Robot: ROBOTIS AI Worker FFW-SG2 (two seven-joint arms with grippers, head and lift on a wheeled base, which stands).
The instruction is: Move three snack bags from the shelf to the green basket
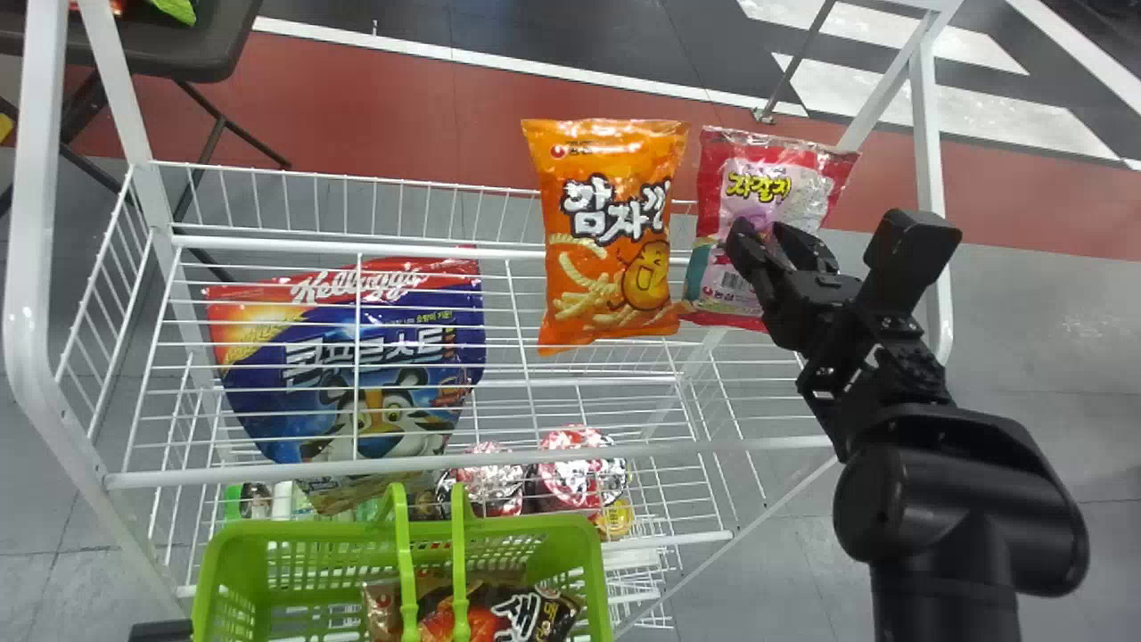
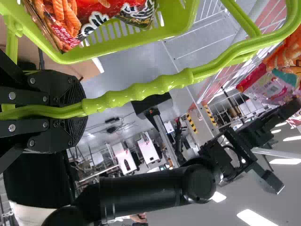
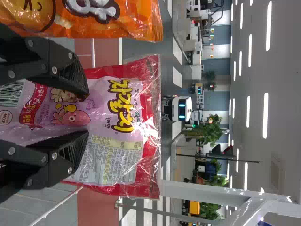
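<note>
One right claw point(image 1: 760, 231) stands open, fingers well parted before the pink snack bag point(image 1: 747, 189), clenching nothing.

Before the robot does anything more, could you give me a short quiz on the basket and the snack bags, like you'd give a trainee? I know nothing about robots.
1. True or false: the left gripper holds the handle of the green basket.
2. Choose one. In front of the red-and-pink snack bag, the right gripper is: (a) shut (b) open (c) pointing away from the bag.
3. Fill in the blank: in the head view, the orange snack bag is to the ____ of the red-and-pink snack bag.

Key: 1. true; 2. b; 3. left
</note>
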